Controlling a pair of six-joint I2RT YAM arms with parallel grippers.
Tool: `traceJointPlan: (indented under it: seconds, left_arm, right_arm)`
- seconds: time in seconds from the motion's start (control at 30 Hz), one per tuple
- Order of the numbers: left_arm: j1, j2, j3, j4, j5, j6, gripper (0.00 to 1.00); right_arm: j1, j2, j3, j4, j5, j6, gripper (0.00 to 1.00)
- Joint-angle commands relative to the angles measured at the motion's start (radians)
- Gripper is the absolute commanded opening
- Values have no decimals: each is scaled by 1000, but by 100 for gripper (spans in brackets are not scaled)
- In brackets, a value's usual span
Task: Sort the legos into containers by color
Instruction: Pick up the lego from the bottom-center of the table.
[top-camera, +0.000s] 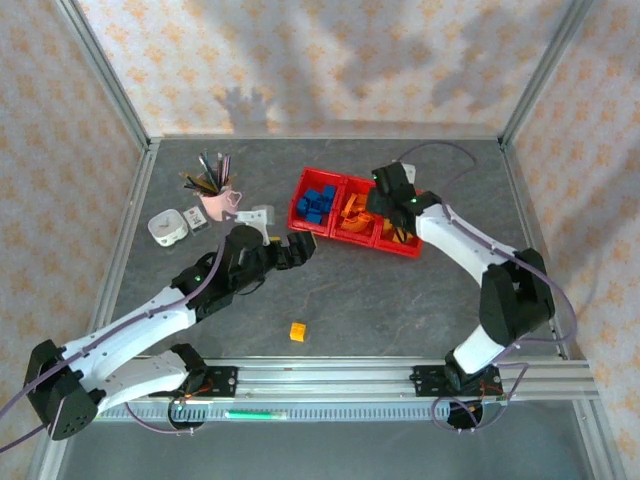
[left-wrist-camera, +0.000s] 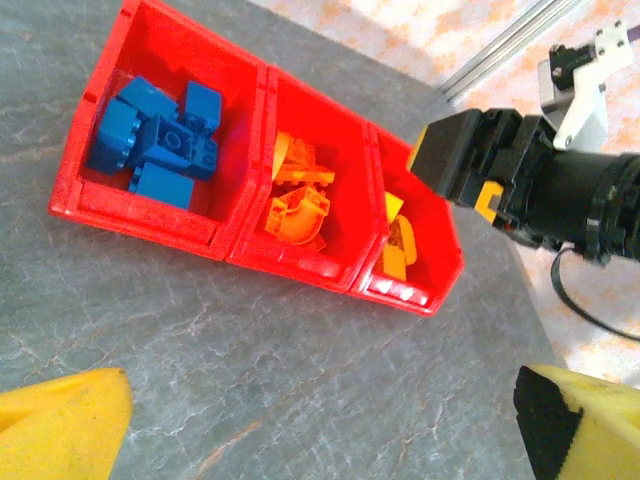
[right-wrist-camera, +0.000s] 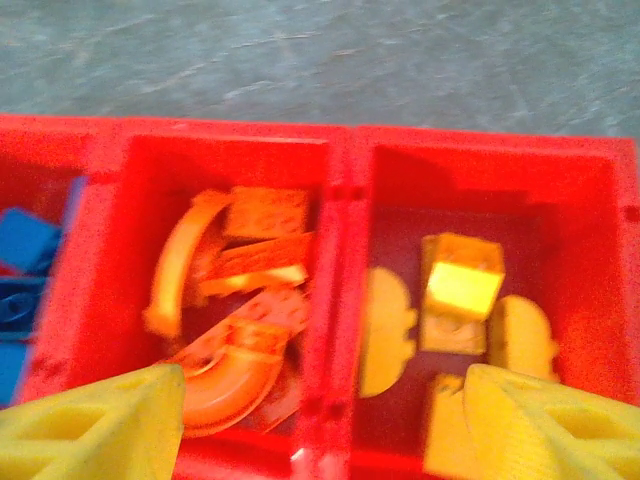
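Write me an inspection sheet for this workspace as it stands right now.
Surface: grey marbled tabletop, nothing spilled.
Job's things: three joined red plastic bins hold blue bricks, orange pieces and yellow pieces separately; one small yellowish plastic brick lies loose on the tabletop.
Clutter: pink cup of pens, white boxy device.
Grippers: left gripper jaws open, empty, near the bins; right gripper jaws open above the orange and yellow compartments.
Cables: thin purplish cables loop off both arms.
Surroundings: floral-patterned walls, metal frame posts.
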Motion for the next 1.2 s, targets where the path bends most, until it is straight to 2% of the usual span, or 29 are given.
traceJointPlan:
  seconds: [0.0,0.27,0.57,0.83,1.17]
  left_arm:
    - [9,-59,-28,-71,-49,-13,99]
    - [10,-218,-89,-235,-106,-65,99]
    - [9,-403,-133,-418,-181,-154,99]
    - [10,-508,-137,-534,-234,-207,99]
    - [10,-529,-150,-546,-205,-223,99]
  right_arm:
    - [70,-41,-32,-83,18,71,77]
    - [335,-37,-44,-154,40,242,82]
    - [622,89,-37,-133,36,437,88]
    - [764,193,-31,-123,26,611,92]
    - [831,269,-39,-135,-5,695,88]
